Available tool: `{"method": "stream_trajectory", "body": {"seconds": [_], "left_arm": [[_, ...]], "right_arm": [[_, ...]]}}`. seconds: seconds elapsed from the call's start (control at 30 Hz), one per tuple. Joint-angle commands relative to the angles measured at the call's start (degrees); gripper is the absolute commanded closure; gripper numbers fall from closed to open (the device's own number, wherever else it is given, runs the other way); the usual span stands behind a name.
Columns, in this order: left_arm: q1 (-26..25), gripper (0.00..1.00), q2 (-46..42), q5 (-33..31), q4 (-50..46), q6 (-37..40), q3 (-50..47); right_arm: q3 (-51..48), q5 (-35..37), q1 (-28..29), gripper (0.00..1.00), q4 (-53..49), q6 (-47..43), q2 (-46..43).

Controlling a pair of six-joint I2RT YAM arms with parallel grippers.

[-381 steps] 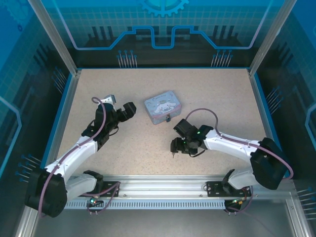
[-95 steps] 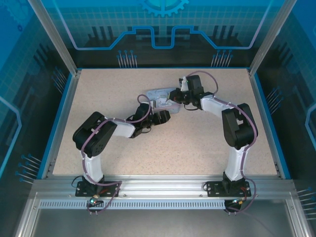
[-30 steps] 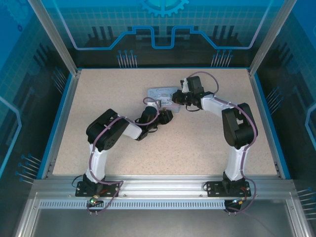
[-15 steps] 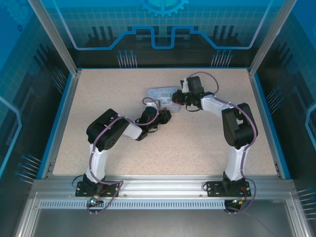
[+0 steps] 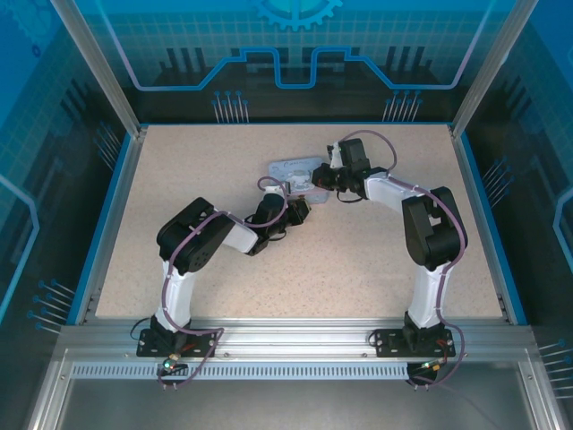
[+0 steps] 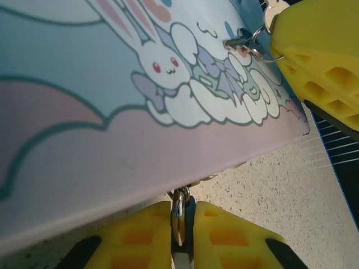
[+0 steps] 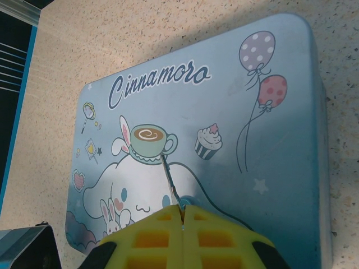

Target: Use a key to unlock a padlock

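Padlock (image 6: pixel 179 212) found at the front edge of the tin (image 7: pixel 241 162), just under the lid rim, where only a sliver of metal loop and dark body shows. The left fingers (image 6: pixel 134 238) are pressed together on it from both sides. In my judgement this grip is there to steady the lock, so that it neither swings nor twists away when the key is pushed at it. Key (image 7: pixel 169 180) is clamped by its head between the right fingers (image 7: pixel 151 238), which are closed flat on it. The thin shaft projects forward over the printed lid, and holding it by the head leaves the whole shaft free to enter a keyway. In the left wrist view the key hangs off the right fingers above the far corner of the lid, with a small wire ring (image 6: pixel 262 49) beside it. Key and padlock stand apart, the one over the lid and the other at the front edge, so insertion is not yet begun. Keyway is not visible (the fingers cover most of the body), so I cannot tell which way it faces. Tin lies flat on the desk (image 7: pixel 168 33) with its lid closed, and the arms reach it from opposite sides, which suits one holding and one inserting.
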Motion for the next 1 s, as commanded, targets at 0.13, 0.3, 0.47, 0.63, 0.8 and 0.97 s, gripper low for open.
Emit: {"method": "stream_trajectory", "body": {"seconds": [0.13,0.3,0.47,0.63,0.8,0.97], "left_arm": [[-0.3,0.96,-2.4,0.1,-0.5,-1.4,-0.4],[0.0,0.99,-5.6,1.3,-4.4,-2.9,0.0],[0.8,1.0,-7.3,3.5,-5.8,-8.4,0.9],[0.9,1.0,-9.7,5.4,-8.9,-11.7,2.8],[1.9,1.0,-11.6,8.8,-11.5,-17.2,4.2],[2.4,1.0,-11.3,12.3,-7.4,-22.9,3.5]], "right_arm": [[-2.8,-1.2,-1.4,1.0,-0.7,-0.3,-4.2],[-7.9,-7.9,-5.1,1.0,5.6,-0.6,-12.1],[-13.9,-13.5,-8.2,1.0,1.7,-5.0,-21.5],[-23.5,-25.2,-11.7,1.0,0.3,-7.8,-30.2],[-30.8,-34.1,-12.5,1.0,-0.9,-8.2,-35.3],[-36.5,-37.7,-12.5,1.0,4.8,-3.1,-35.8]]}}
